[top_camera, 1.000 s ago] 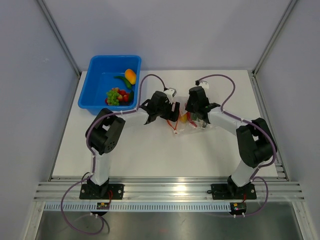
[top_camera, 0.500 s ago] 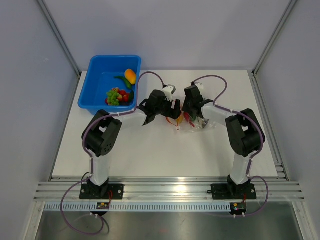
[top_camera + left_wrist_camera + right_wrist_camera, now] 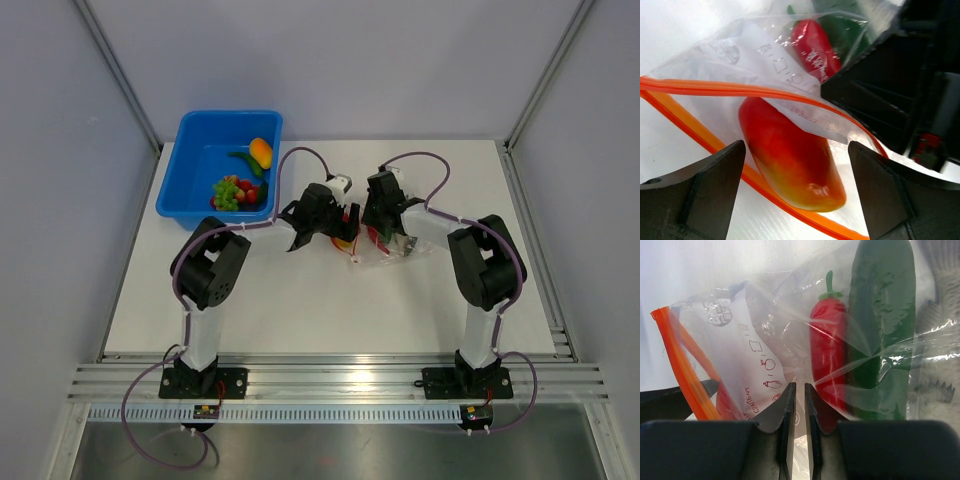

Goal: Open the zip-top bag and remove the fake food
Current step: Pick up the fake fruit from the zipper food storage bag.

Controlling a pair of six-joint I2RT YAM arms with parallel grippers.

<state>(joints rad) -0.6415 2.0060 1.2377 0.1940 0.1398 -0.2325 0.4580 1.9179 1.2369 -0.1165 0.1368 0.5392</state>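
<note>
Bag (image 3: pixel 385 248) mid-table, btwn arms. R gripper (image 3: pixel 799 390) pinched shut on bag film. L gripper (image 3: pixel 796 175) wide open, astride pepper (image 3: pixel 790 150) at mouth. Risk: L nips zip strip (image 3: pixel 715 89) too, drags bag; R pinch slips.

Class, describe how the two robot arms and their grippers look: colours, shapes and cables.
Both the left arm and right arm have white tubes between bulky black joints, on black base plates. A purple cable loops along each. The left gripper and right gripper are black, with flat wedge-shaped fingers.
</note>
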